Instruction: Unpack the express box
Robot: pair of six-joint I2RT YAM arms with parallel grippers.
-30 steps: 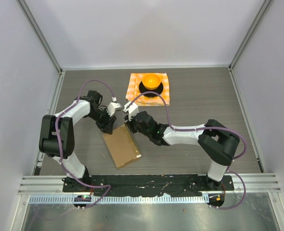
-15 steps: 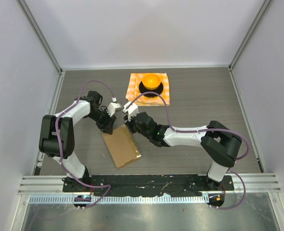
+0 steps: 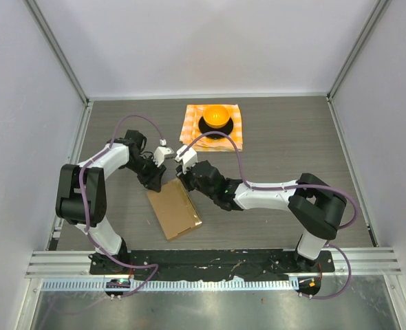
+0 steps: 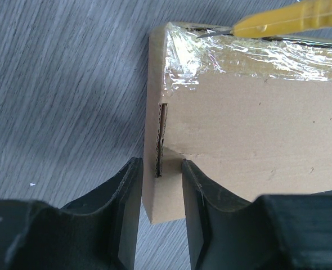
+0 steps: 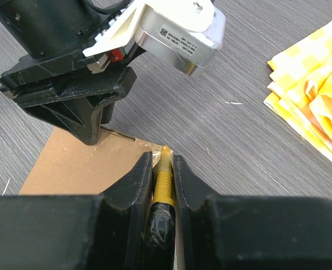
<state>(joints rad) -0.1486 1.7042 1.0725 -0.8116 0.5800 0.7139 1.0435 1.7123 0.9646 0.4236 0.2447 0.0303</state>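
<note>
The express box [image 3: 174, 212] lies flat just near of the checkered cloth [image 3: 215, 126], its far corner pinched by the left gripper [image 4: 157, 185]. The right gripper [image 5: 163, 169] clamps a yellow cutter [image 5: 164, 179] at the taped edge; a loose hold could let the box skid and the blade skip.

Box [image 3: 175, 210] flat on the table [image 3: 292, 137], near the front edge, between the two arms. Left gripper [image 4: 158, 191] at its far left corner, right gripper [image 5: 163, 180] at its far edge. Cloth [image 3: 213, 126] behind the box, well apart, with a bowl on a plate [image 3: 216, 118] on it.
</note>
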